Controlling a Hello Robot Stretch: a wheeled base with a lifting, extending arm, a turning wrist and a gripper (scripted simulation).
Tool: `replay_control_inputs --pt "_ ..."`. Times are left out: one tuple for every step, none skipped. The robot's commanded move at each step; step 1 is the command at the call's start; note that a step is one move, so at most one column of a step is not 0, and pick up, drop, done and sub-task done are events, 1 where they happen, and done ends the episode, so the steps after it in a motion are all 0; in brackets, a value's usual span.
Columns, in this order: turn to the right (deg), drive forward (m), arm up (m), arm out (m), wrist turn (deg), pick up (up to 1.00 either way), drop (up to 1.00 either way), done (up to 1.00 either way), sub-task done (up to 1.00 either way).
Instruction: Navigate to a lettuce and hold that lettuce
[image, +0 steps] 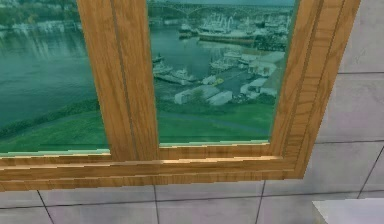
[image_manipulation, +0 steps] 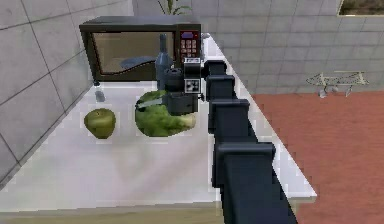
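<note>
Navigation looks finished, as far as I can judge. The lettuce (image_manipulation: 158, 118) lies within the arm's reach on the white surface (image_manipulation: 120, 170), in front of the microwave (image_manipulation: 125, 50). An apple (image_manipulation: 99, 122) sits near it, toward the arm side view's left. The arm (image_manipulation: 238, 145) stretches out over the surface, and the pincer (image_manipulation: 170, 88) sits at the lettuce's upper part; whether it is over the lettuce or touching it cannot be told. The lettuce rests on the surface, so I cannot tell whether the pincer holds anything, nor how its fingers stand. By my reading 1 step is left: a sure hold, with the lettuce raised clear.

The lettuce is a rounded, lumpy head, dark green with paler leafy patches low on its right. It will probably give under pressure. The apple is smooth, round and yellow-green, with a dimple on top. The surface is flat, smooth and plain white, with a straight edge toward the reddish floor (image_manipulation: 330, 130). The microwave is a dark box with a glossy door and a button panel on its right. The arm is a run of dark square segments, stepped like a telescope, ending in 2 white marked squares.

Ahead, a window (image: 125, 80) in warm, grained wood is set in a wall (image: 355, 110) of grey tiles.
</note>
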Motion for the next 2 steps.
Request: replay_control_inputs --pt "0.0 0.00 0.00 0.00 0.0 1.00 0.00 0.00 0.00" --pt "0.0 0.00 0.00 0.00 0.0 0.00 0.00 1.00 0.00"
